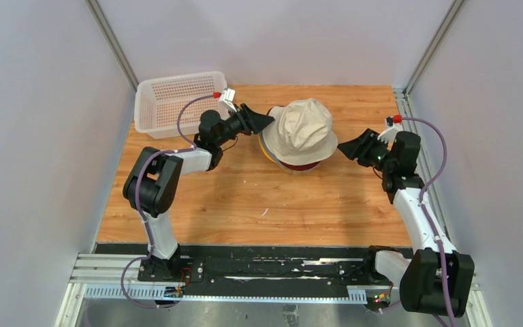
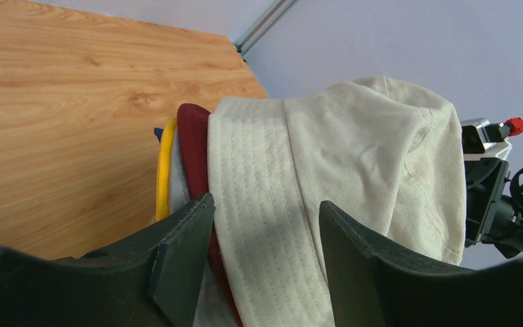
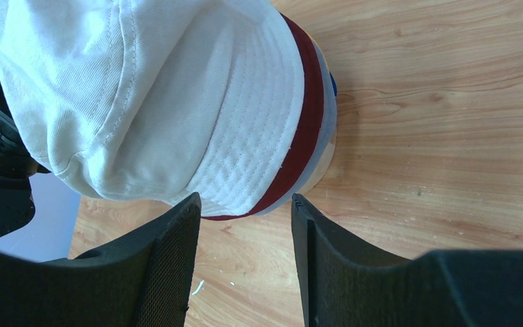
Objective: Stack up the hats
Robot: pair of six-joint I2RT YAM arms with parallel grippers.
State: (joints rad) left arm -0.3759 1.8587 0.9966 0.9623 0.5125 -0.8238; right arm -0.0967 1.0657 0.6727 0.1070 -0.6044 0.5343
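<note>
The hats sit in one stack at the middle back of the table, with the beige hat [image 1: 303,129] on top. Beneath it show a dark red brim [image 2: 192,136], a yellow brim [image 2: 165,163], a grey edge [image 2: 177,194] and a sliver of navy [image 3: 332,87]. My left gripper [image 1: 267,121] is at the stack's left side, open, its fingers [image 2: 185,235] straddling the beige brim [image 2: 265,204] without pinching it. My right gripper [image 1: 349,148] hovers just right of the stack, open, with the stack's edge in view between its fingertips [image 3: 177,225].
A white perforated basket [image 1: 177,102] stands at the back left, close behind the left arm. Grey walls enclose the wooden table [image 1: 245,197] on three sides. A black rail [image 1: 265,269] carries the arm bases along the near edge.
</note>
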